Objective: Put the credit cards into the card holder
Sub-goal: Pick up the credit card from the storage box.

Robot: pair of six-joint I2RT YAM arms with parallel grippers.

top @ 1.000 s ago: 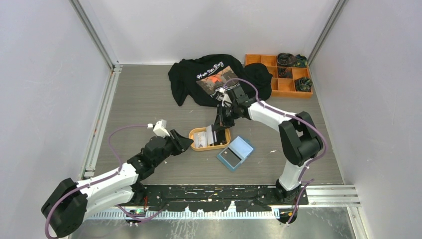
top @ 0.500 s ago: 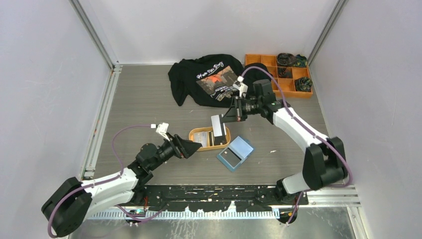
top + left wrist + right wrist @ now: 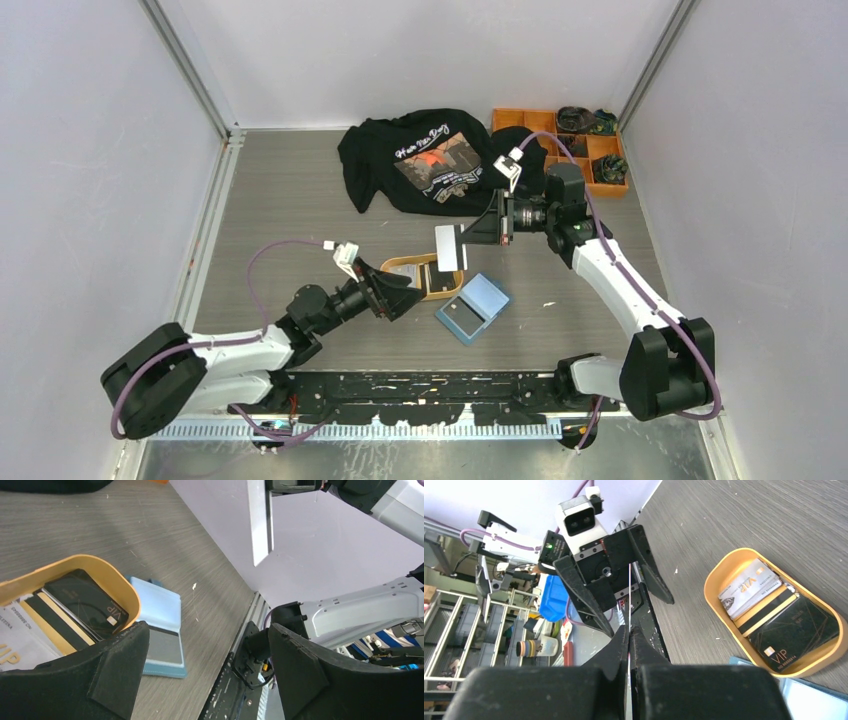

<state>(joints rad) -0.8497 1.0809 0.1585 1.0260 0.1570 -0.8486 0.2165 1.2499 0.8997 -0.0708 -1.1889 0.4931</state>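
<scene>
Credit card (image 3: 447,246) pinched in right hand (image 3: 469,239); left hand (image 3: 410,296) spread wide

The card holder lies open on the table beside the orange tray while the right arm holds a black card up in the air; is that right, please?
Not quite: the card in the right gripper's shut jaws is white, not black, as the top external view shows. The card holder does lie open on the table beside the orange tray.
</scene>
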